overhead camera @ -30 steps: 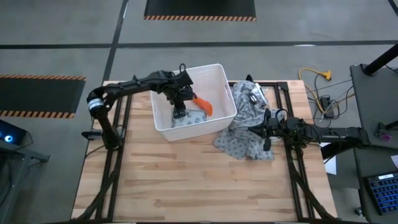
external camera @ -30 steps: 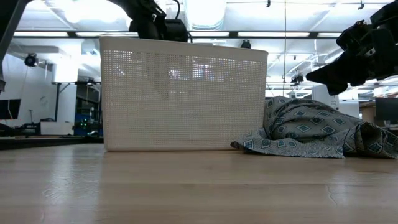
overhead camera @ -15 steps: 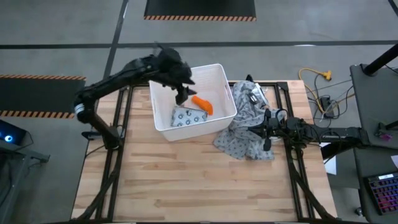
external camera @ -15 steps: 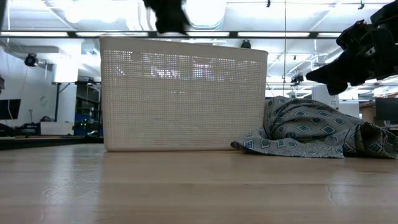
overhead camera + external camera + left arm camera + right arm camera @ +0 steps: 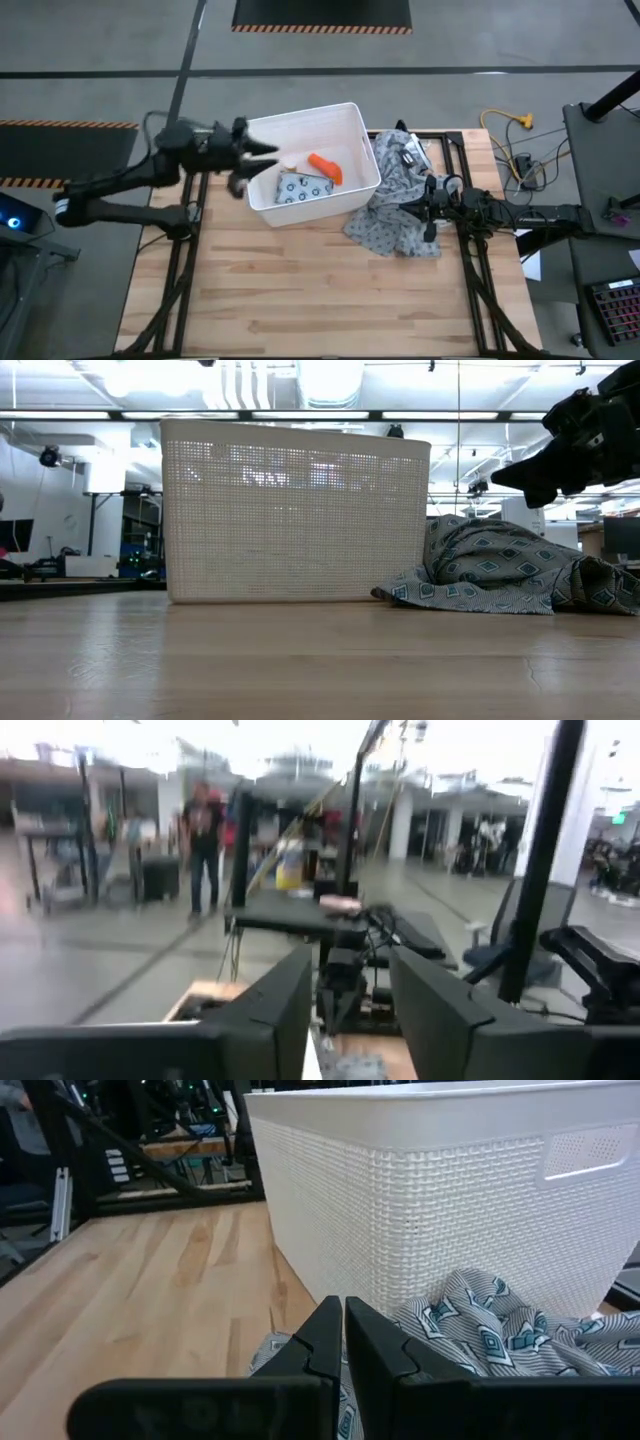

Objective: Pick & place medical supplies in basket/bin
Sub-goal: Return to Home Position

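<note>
Just outside the white bin [image 5: 355, 120], the left arm reaches level, its left claw [image 5: 252, 166] partly open, empty; the orange piece [image 5: 325, 167] and dotted packet [image 5: 300, 187] lie inside. The right claw [image 5: 425, 214] stays off to the side, pinched closed over the cloth [image 5: 395, 215].

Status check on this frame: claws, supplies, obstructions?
Left claw open, empty, outside the bin. Right claw shut above grey cloth, heaped against bin's side. Orange piece and dotted packet inside bin.
</note>
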Robot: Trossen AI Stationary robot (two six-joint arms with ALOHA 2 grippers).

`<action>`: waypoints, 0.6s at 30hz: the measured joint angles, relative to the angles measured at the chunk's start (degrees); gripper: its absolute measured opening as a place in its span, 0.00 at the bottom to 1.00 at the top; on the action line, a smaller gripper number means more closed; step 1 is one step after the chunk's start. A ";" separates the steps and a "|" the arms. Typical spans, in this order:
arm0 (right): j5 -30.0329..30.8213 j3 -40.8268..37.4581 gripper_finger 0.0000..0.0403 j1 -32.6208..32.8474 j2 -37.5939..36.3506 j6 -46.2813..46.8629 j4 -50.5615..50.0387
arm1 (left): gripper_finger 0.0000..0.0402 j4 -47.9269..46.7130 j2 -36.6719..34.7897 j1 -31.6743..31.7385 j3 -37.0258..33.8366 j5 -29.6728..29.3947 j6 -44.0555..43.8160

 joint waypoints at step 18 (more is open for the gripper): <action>0.04 0.02 0.03 -0.02 0.07 2.94 12.78 | 0.01 12.73 -37.82 -2.59 -43.73 -7.83 0.65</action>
